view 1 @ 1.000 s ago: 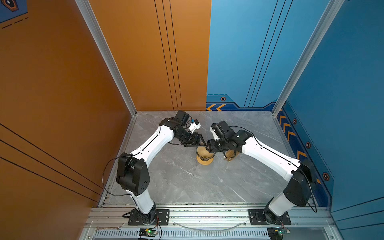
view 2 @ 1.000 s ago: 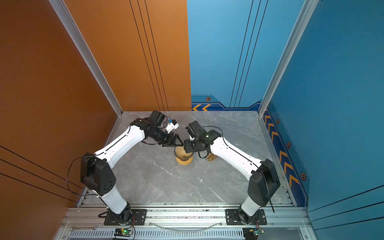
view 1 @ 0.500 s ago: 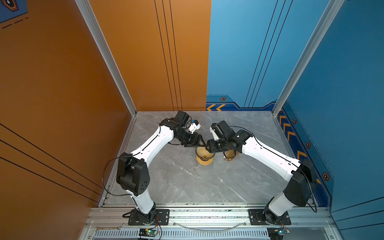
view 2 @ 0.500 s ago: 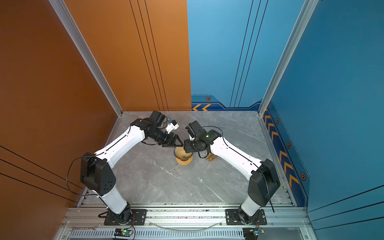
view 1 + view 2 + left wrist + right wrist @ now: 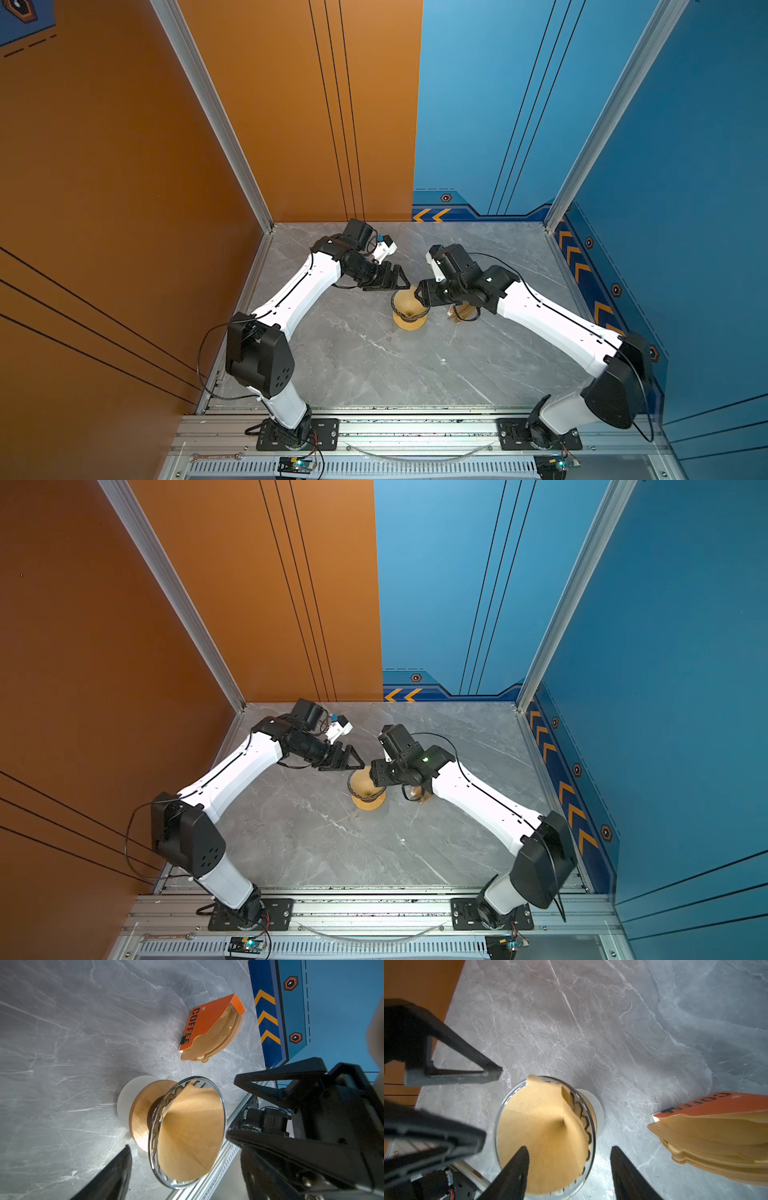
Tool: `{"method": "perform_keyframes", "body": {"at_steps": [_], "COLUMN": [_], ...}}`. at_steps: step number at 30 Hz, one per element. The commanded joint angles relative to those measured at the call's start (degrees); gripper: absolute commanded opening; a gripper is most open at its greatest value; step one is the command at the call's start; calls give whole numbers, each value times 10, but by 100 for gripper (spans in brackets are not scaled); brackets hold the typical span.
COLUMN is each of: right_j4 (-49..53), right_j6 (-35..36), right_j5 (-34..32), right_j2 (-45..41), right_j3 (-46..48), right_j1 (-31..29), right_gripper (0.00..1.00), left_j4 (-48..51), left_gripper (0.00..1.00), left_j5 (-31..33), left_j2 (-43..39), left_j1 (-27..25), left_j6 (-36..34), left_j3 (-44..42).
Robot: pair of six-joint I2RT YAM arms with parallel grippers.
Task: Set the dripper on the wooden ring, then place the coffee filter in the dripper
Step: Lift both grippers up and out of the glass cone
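Left gripper (image 5: 405, 284) is hovering just beside the dripper (image 5: 158, 1109) rim, jaws wide apart and gripping nothing. The filter (image 5: 191, 1130) is sitting point-down inside the dripper, tab poking above the rim and one side standing off the ribbed wall, so placement is looking basically done, maybe not fully seated. Right gripper (image 5: 569, 1148) is straddling the rim with jaws apart, one finger over the paper and one outside, pinching nothing, so what is remaining is backing both arms off without dragging the paper; the filter pack (image 5: 207, 1028) is lying further right.
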State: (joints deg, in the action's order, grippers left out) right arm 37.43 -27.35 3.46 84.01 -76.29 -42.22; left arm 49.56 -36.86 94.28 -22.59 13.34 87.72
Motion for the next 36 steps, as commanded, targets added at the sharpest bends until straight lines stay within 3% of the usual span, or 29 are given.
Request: {"method": "perform_keyframes", "body": {"at_steps": [1,5,10,18,27,32,36], "right_j4": [-29,-44,-43,-6,-20,-41,-46], "right_j6": [12,13,23,59,62,38,26], "right_j5": [-19,-19,-22,-24,-138,-196,-203], "right_j2": [-55,-112,-163,-243,-326,-344,-347], "right_j3": [33,77,112,145,212,247,260], "right_j1": [-10,-15,-15,-15,-3,16,47], "right_gripper": [64,69,82,99,100,100,100], "left_j4": [-20,-41,-60,-106,-208,-348,-381], "left_gripper": [91,99,98,98,98,98,98], "left_j5": [14,23,41,144,351,415,477], "left_j2": [-33,-58,-87,-216,-363,-410,-410], "left_j1": [8,14,18,38,125,150,156], "left_j6": [-9,-14,-28,-39,-23,35,50], "left_j3": [-9,-20,-31,-116,-307,-436,-476]}}
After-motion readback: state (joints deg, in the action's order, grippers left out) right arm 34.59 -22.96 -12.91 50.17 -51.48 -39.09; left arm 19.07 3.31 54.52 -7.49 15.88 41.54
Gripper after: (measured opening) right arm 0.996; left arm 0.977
